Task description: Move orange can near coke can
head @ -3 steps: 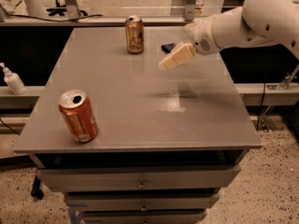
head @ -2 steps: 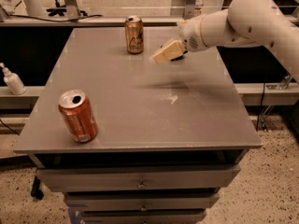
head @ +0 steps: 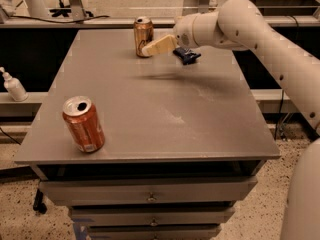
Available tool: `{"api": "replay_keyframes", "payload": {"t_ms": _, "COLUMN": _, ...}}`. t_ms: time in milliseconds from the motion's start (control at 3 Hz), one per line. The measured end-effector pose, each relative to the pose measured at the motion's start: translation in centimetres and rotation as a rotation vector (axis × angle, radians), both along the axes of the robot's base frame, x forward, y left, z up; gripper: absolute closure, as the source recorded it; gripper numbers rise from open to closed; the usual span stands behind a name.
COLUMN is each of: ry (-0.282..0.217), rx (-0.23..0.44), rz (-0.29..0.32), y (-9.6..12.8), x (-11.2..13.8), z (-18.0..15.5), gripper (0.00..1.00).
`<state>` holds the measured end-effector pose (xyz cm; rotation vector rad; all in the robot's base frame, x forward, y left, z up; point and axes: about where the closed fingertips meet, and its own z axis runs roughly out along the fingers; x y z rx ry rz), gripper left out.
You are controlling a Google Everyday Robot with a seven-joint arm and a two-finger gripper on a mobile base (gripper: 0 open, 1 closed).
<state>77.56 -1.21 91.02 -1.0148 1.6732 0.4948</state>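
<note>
The orange can (head: 143,36), golden amber with a silver top, stands upright at the back of the grey table (head: 165,109). The coke can (head: 83,124), copper-red with an open silver top, stands at the front left, upright. My gripper (head: 154,47) reaches in from the right at the back of the table. Its tan tip is right beside the orange can's right side, at about the can's mid height. It holds nothing that I can see.
A small dark blue thing (head: 186,55) lies on the table just under my wrist, right of the orange can. A white spray bottle (head: 13,85) stands on a low ledge to the left. Drawers sit below the table's front edge.
My gripper has moved left across the back of the table, from near the right edge up to the orange can. Both cans stay where they were.
</note>
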Motion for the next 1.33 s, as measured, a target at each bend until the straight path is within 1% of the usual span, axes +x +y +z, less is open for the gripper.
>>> {"api": "replay_keyframes", "payload": {"t_ms": 333, "ry": 0.002, "rx": 0.079, "rz": -0.023, "y": 1.8, "x": 2.9, "z": -0.2, "gripper": 0.00}}
{"api": "replay_keyframes", "payload": {"t_ms": 667, "ry": 0.015, "rx": 0.134, "rz": -0.027, "y": 3.5, "x": 4.8, "z": -0.7, "gripper": 0.00}}
{"api": "replay_keyframes", "payload": {"t_ms": 1000, "ry": 0.028, "rx": 0.161, "rz": -0.039, "y": 4.5, "x": 5.9, "z": -1.5, "gripper": 0.18}}
{"api": "replay_keyframes", "payload": {"t_ms": 1333, "ry": 0.031, "rx": 0.168, "rz": -0.048, "y": 5.1, "x": 6.4, "z": -1.9, "gripper": 0.40}}
